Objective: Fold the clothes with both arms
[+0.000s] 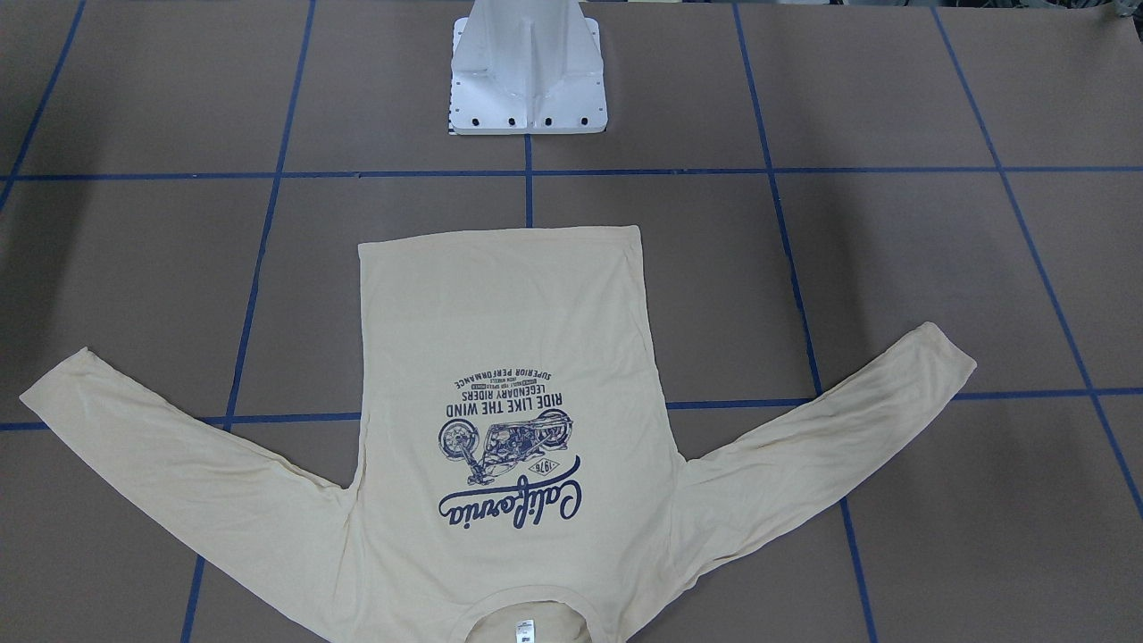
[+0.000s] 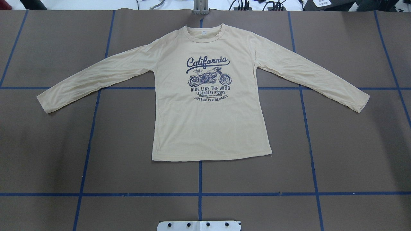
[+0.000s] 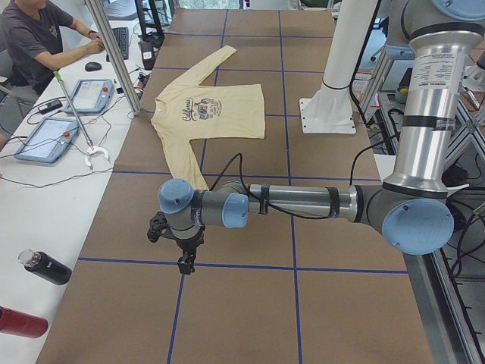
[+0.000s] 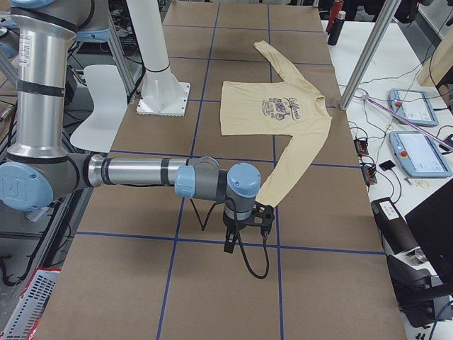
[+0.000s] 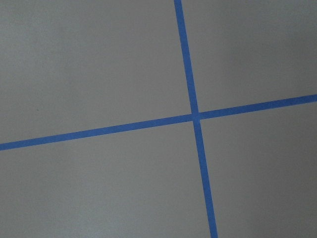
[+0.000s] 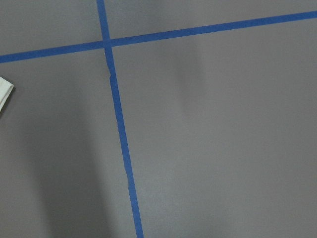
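On the brown-covered table [image 2: 48, 154], the T-shirt [image 2: 208, 122] lay flat and face up with its print [image 2: 208, 78] showing. Its collar pointed away from the robot and its hem toward the pedestal base [image 1: 529, 80]. Both sleeves were spread outward, and no fold had been made.

The left gripper [image 3: 182, 254] hung over bare table beyond the left sleeve [image 2: 96, 75], clear of the cloth. The right gripper [image 4: 237, 234] hung just past the cuff of the right sleeve [image 2: 314, 75]. Neither carried any cloth. Both appeared only in the side views, so I could not tell whether their jaws stood wide or narrow. The wrist cameras showed only table and blue tape lines [image 5: 190, 116], with a bit of the shirt at the edge of the right one's view.

Assessed risks:
- The fabric looked thin, so a pinch might take only the upper layer or catch the table covering beneath.
- Uneven lifting by the two arms would likely skew the body or drag it off square.
- The right gripper's nearness to the cuff could snag it on descent.
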`<state>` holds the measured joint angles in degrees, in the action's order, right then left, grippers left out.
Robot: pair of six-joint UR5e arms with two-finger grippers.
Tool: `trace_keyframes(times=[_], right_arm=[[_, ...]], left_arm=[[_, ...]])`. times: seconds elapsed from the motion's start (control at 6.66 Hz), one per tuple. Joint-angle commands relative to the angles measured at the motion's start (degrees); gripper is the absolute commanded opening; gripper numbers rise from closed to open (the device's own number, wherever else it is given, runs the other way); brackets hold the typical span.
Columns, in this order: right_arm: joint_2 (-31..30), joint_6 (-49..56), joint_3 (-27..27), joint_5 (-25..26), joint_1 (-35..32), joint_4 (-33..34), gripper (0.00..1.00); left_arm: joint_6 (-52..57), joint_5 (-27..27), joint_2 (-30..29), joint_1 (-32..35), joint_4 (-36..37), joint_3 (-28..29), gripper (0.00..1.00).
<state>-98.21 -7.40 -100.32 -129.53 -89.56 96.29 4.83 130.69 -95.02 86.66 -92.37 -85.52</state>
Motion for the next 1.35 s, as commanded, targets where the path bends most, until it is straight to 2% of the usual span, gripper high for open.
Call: trace_keyframes(times=[0.0, 0.3, 0.6, 0.75, 0.9, 1.05, 1.2], right_arm=[[0.1, -0.2, -0.2, 0.2, 0.0, -0.1, 1.0], [0.6, -0.5, 0.0, -0.3, 0.0, -0.1, 1.0], [6.8, -0.6, 0.1, -3.0, 2.3, -0.1, 1.0], [9.5, -0.7, 0.2, -3.1, 4.5, -0.2, 1.0], [12.8, -0.9, -0.5, -3.0, 7.7, -0.2, 1.0], [15.9, -2.7, -0.1, -2.8, 10.1, -0.2, 1.0], [16.3, -4.4, 0.6, -2.8, 11.9, -2.7, 1.0]], left_arm=[[0.0, 0.0, 0.1, 0.0, 0.0, 0.0, 0.99], [-0.2, -0.1, -0.6, -0.1, -0.1, -0.4, 0.99], [-0.9, -0.2, -9.2, -0.5, 0.1, -0.4, 0.99], [-0.6, 0.7, -10.3, -0.5, -1.0, -1.0, 0.99], [-0.8, 1.5, -12.1, -2.2, -4.3, 0.1, 0.99], [-2.9, 1.5, -11.9, -3.6, -7.4, -1.3, 0.99], [-6.8, 1.6, -11.8, -5.3, -14.2, -1.8, 0.99]])
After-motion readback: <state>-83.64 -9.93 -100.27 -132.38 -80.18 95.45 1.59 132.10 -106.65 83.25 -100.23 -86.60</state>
